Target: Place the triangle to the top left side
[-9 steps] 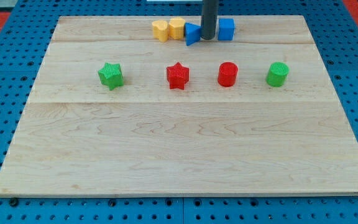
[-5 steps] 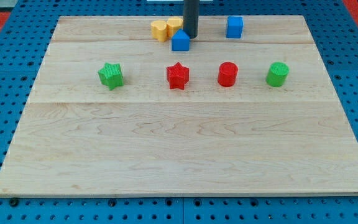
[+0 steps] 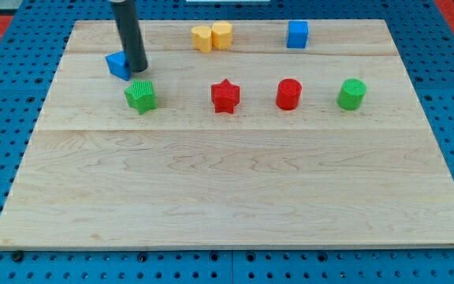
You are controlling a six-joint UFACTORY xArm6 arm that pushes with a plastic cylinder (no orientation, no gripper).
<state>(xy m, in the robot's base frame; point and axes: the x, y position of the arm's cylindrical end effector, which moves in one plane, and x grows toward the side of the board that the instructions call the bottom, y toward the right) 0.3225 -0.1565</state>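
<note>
The blue triangle (image 3: 117, 65) lies near the board's upper left, just above the green star (image 3: 140, 95). My rod comes down from the view's top and my tip (image 3: 137, 68) rests against the triangle's right side, partly hiding it. The tip stands just above the green star, with a small gap between them.
Two yellow blocks (image 3: 212, 36) sit together at the top middle and a blue cube (image 3: 297, 35) at the top right. In a row across the wooden board (image 3: 227, 189) are the red star (image 3: 225, 95), a red cylinder (image 3: 288, 94) and a green cylinder (image 3: 352, 94).
My tip has swept left and slightly down, pushing the blue triangle from beside the yellow blocks to the board's upper left. The blue cube has shifted slightly right; the other blocks have hardly moved.
</note>
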